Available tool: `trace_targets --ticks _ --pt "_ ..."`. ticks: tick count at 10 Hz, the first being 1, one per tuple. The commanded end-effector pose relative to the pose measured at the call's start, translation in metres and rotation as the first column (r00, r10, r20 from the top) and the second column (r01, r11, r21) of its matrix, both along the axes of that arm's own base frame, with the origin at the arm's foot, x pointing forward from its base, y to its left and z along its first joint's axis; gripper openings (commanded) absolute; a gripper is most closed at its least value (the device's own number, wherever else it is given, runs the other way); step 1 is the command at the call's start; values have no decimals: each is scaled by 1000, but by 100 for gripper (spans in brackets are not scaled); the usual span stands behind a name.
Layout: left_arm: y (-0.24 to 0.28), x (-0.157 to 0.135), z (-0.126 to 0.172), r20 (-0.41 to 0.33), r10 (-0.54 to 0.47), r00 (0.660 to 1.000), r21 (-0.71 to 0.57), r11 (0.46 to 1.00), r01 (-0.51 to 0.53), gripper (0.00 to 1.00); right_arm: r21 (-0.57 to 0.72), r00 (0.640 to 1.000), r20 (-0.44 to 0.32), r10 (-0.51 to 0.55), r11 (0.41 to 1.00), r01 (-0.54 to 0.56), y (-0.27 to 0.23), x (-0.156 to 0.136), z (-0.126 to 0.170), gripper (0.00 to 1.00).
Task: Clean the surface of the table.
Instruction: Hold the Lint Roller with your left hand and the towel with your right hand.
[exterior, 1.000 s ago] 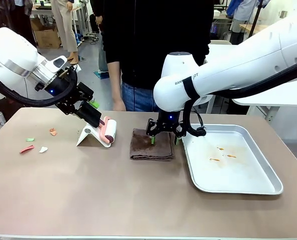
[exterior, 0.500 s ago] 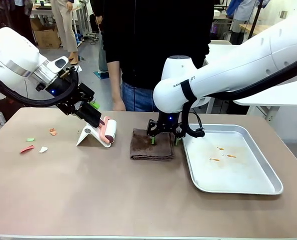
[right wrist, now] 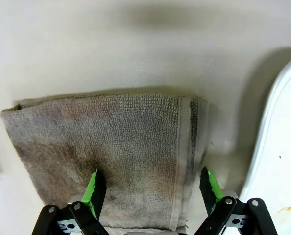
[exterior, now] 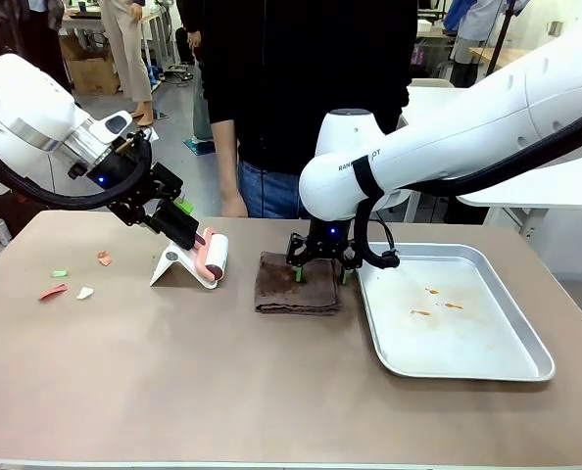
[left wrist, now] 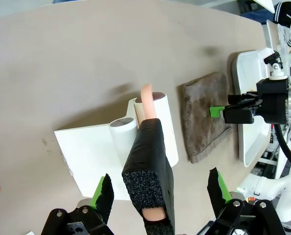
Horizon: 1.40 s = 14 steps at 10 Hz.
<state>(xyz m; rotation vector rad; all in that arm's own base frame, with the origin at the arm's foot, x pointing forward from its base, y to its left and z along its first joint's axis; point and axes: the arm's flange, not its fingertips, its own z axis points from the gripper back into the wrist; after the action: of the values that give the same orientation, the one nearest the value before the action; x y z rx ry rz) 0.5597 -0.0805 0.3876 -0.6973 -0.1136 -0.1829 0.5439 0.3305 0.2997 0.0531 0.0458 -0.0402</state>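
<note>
Front: table (exterior: 222,382) fills lower frame. Left gripper (exterior: 186,231) upper left at lint roller (exterior: 213,257), right gripper (exterior: 320,269) centre over towel (exterior: 296,289).
Left wrist: jaws wide, straddling lint roller handle at bottom centre.
Right wrist: jaws wide over towel, bare table across top.

The cloth (right wrist: 116,142) before my right fingers (right wrist: 94,188) is brown terry, coarse and looped. The table (exterior: 222,392) looks smooth and matt. The tray (exterior: 467,376) is pale metal with a dull sheen. The roller's black grip (left wrist: 148,171) looks foamy and rough.
</note>
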Motion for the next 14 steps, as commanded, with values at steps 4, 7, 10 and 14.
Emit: trace_targets --ticks 4,7,10,14 --pt "1 -1 0 -28 11 1000 -4 1000 -11 100 -10 999 2 -33 999 33 1 4 -1 49" --pt "1 -1 0 -31 3 1000 3 1000 -3 0 12 1000 -10 -29 1000 29 1 3 -2 0" --pt "1 0 0 -32 1 1000 2 1000 -1 0 20 1000 -16 -22 1000 23 1 4 -2 10" --pt "1 0 2 -21 0 1000 -1 1000 0 0 31 1000 -25 -10 999 11 1 4 -4 0"
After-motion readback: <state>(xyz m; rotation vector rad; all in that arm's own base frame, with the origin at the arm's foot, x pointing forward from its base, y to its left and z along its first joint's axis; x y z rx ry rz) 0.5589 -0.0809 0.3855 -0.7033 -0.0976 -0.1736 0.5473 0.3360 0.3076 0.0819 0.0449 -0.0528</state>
